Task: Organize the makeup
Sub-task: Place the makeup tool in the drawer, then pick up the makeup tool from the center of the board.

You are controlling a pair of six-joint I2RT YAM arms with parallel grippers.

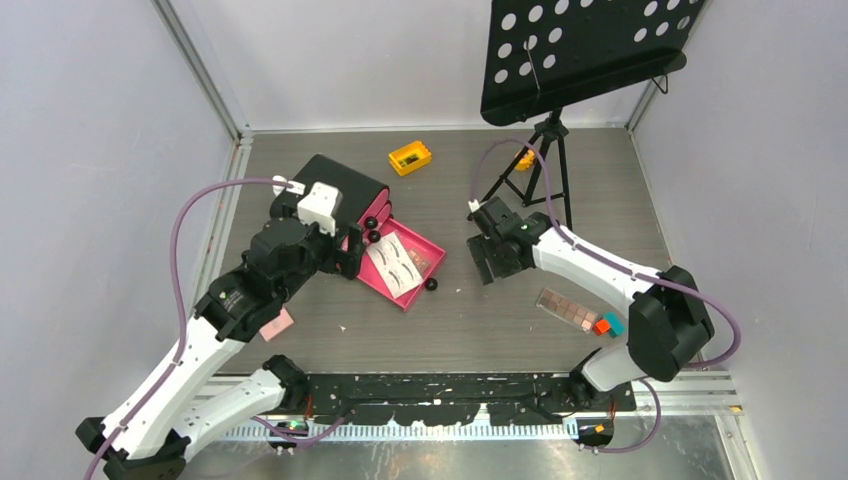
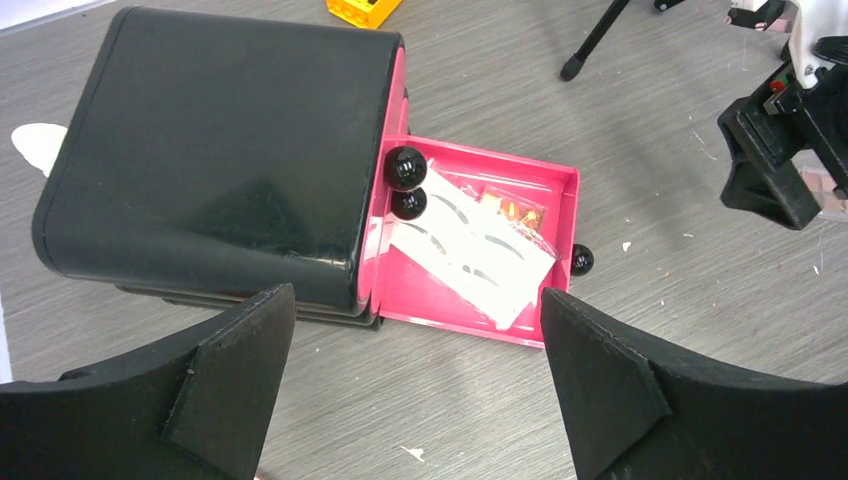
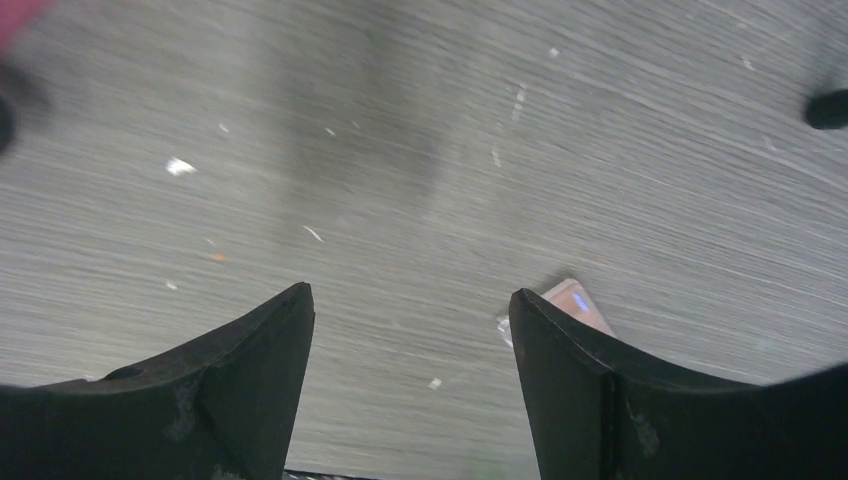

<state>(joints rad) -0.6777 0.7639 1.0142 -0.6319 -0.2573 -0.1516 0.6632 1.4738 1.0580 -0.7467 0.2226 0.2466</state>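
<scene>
- Nearest me on the right, the brown palette (image 1: 570,308) lies flat on the table (image 1: 480,320), with two small coloured blocks (image 1: 607,324) just beside its end; on the left a pink piece (image 1: 277,325) peeps from under my left arm
- I judge I am between items: some makeup is stowed and these pieces are not, so the next move calls for bringing my right pincer over the palette, lowering squarely and closing on its long edges
- My right pincer (image 3: 410,295) hangs wide and empty over bare table, between palette and drawer, touching nothing
- My left pincer (image 2: 415,300) stands wide too, empty, just beside the black chest (image 2: 220,150)
- The pink drawer (image 2: 430,285) is pulled out; the white eyebrow card (image 2: 470,250) and a small brown packet (image 2: 512,210) lie inside
- Farther back a yellow box (image 1: 410,157) sits apart, then the music stand (image 1: 580,50)
</scene>
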